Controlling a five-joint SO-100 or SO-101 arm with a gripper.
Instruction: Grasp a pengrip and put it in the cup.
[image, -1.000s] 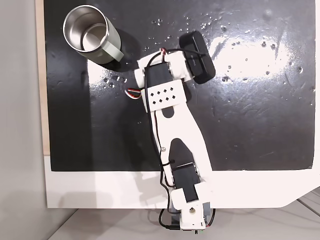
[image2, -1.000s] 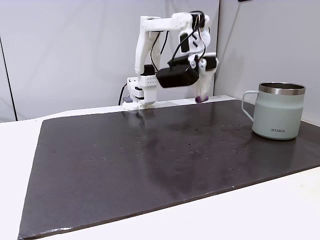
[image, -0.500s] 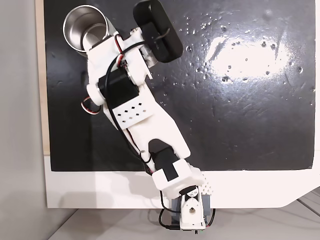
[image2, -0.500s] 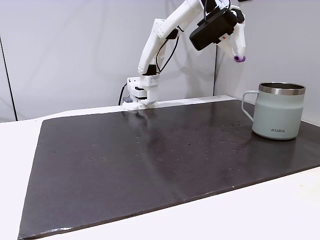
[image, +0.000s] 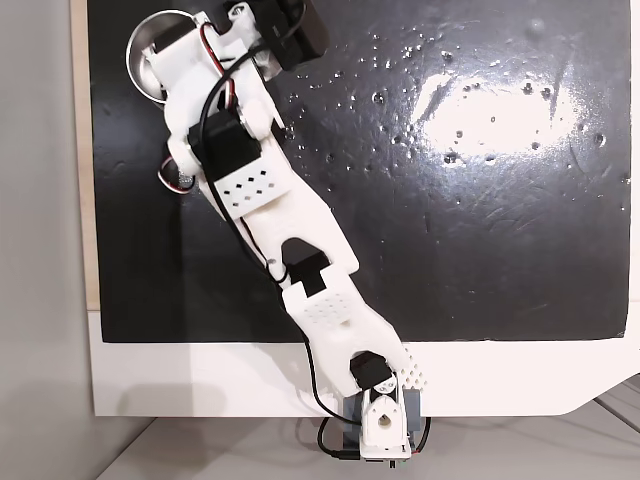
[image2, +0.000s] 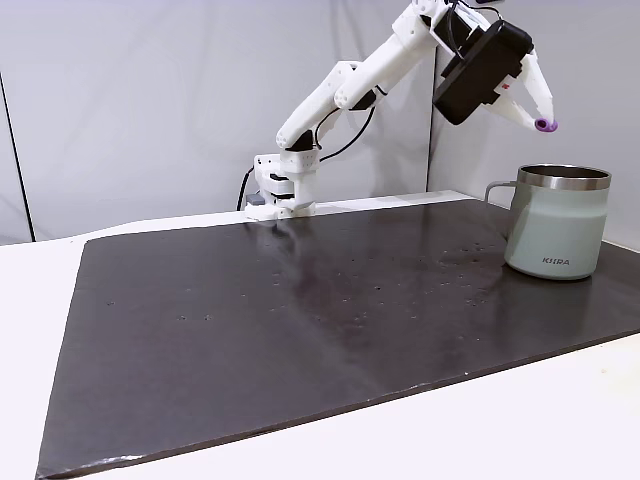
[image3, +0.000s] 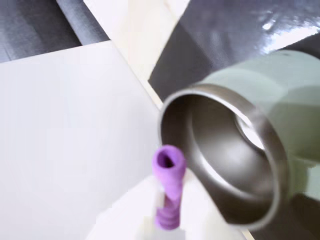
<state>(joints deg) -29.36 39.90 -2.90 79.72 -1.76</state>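
In a fixed view the steel cup (image2: 556, 232) stands upright at the right end of the black mat, handle to the left. My gripper (image2: 541, 121) hangs a short way above its rim, shut on the light-purple pengrip (image2: 545, 125), which sticks out of the fingertips. From the wrist view the pengrip (image3: 168, 186) points forward from my gripper (image3: 167, 212) and lies just left of the open cup (image3: 225, 150) mouth. From above, the arm covers most of the cup (image: 140, 55), leaving a piece of rim.
The black mat (image2: 300, 320) covers most of the white table (image2: 560, 420). The arm's base (image2: 285, 190) is at the mat's far edge. A black camera housing (image2: 480, 70) rides on the wrist.
The arm has risen from low over the mat and swung across to the cup, carrying the pengrip. The gripper now hangs above the rim.
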